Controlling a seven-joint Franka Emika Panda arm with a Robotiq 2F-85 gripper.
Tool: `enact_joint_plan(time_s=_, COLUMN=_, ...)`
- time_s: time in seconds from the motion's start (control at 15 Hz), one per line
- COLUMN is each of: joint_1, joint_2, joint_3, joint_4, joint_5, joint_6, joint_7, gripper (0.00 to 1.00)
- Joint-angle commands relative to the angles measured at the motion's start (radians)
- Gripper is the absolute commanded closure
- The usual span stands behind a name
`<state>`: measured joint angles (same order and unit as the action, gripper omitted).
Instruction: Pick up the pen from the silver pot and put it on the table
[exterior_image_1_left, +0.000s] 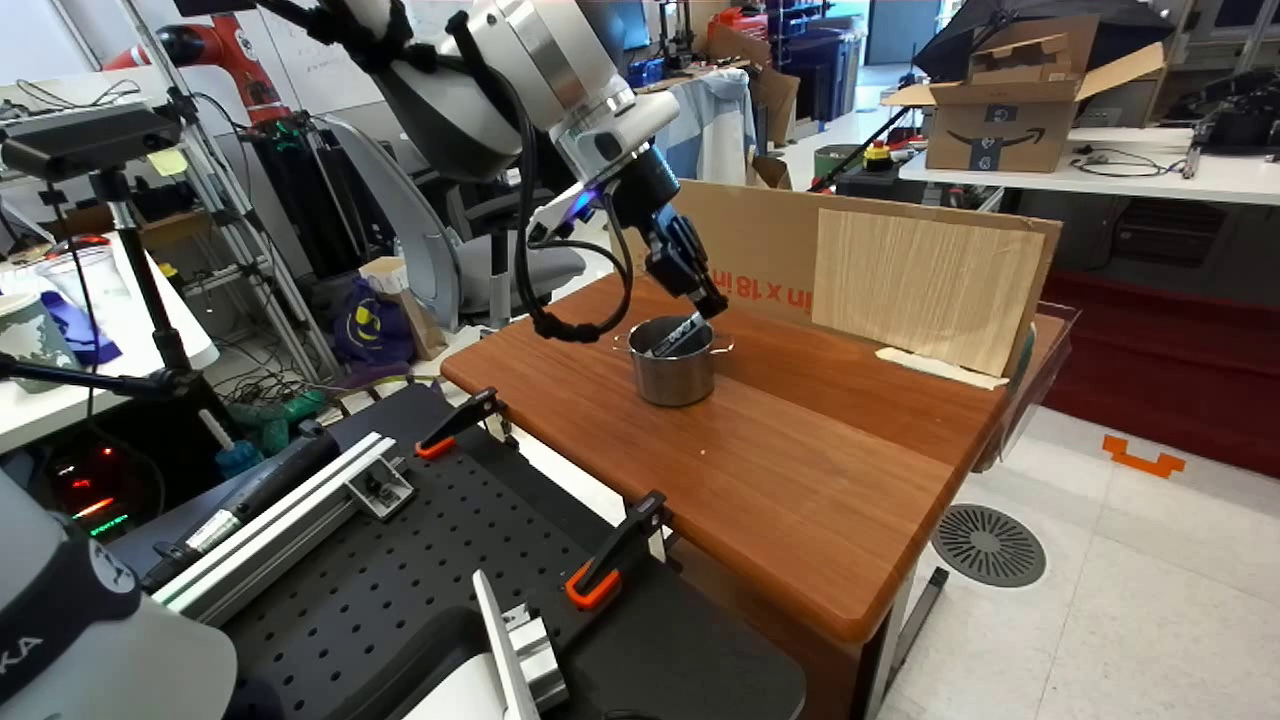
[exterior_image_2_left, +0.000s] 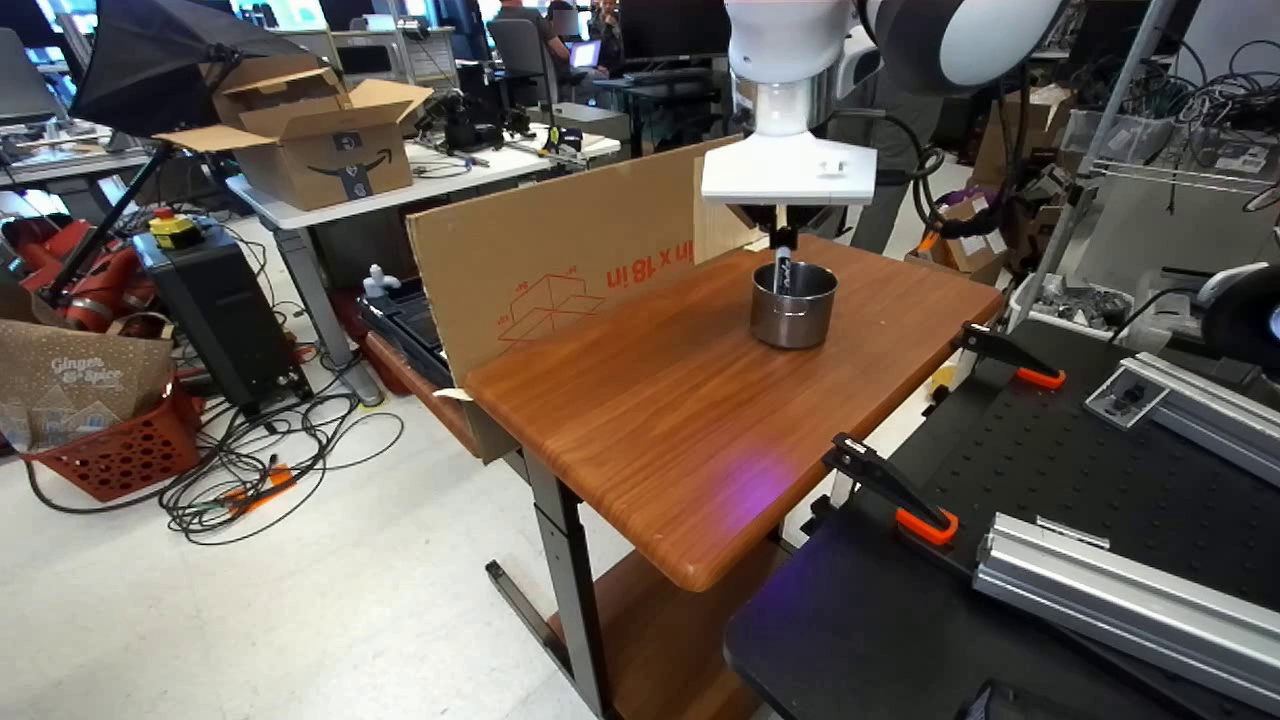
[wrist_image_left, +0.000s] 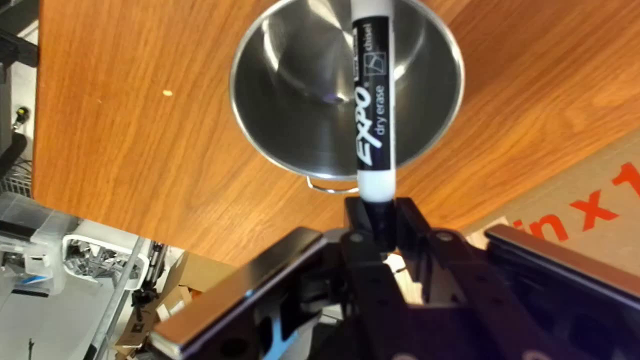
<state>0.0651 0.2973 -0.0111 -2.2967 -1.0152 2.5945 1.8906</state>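
Observation:
The pen (wrist_image_left: 374, 100) is a white and black EXPO marker with a black cap. My gripper (wrist_image_left: 379, 215) is shut on its cap end; the gripper also shows in both exterior views (exterior_image_1_left: 711, 303) (exterior_image_2_left: 783, 238). The pen (exterior_image_1_left: 680, 335) slants down into the silver pot (exterior_image_1_left: 673, 380) in an exterior view; it looks nearly upright in an exterior view (exterior_image_2_left: 782, 270). Its lower end is over or inside the pot (exterior_image_2_left: 790, 322); whether it touches the bottom is hidden. The pot stands upright on the reddish-brown table (exterior_image_1_left: 800, 470), with its inside visible in the wrist view (wrist_image_left: 310, 125).
A cardboard panel (exterior_image_1_left: 760, 240) stands along the table's far edge, with a pale wood-grain sheet (exterior_image_1_left: 925, 290) on it. Black clamps with orange handles (exterior_image_1_left: 615, 555) (exterior_image_1_left: 455, 425) sit at the near edge beside the black perforated board (exterior_image_1_left: 420, 580).

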Motion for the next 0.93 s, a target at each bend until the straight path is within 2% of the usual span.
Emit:
enact_joint_plan(time_s=0.0, joint_1=0.002, joint_2=-0.079, joint_3=0.004, joint_4=-0.019, joint_5=0.040, joint_6=-0.008, joint_7=-0.087, gripper=0.95)
enact_joint_plan(time_s=0.27, joint_1=-0.003, joint_2=-0.166, joint_3=0.014, joint_4=-0.013, joint_5=0.096, joint_6=-0.013, joint_7=-0.199, gripper=0.95)
enact_joint_plan(time_s=0.4, joint_1=0.003, joint_2=-0.187, joint_3=0.016, joint_4=0.003, joint_5=0.111, joint_6=-0.018, joint_7=-0.213, gripper=0.95)
enact_joint_plan(time_s=0.87, joint_1=0.044, joint_2=-0.089, joint_3=0.052, joint_4=0.077, joint_5=0.119, joint_6=-0.011, joint_7=-0.138, gripper=0.95)
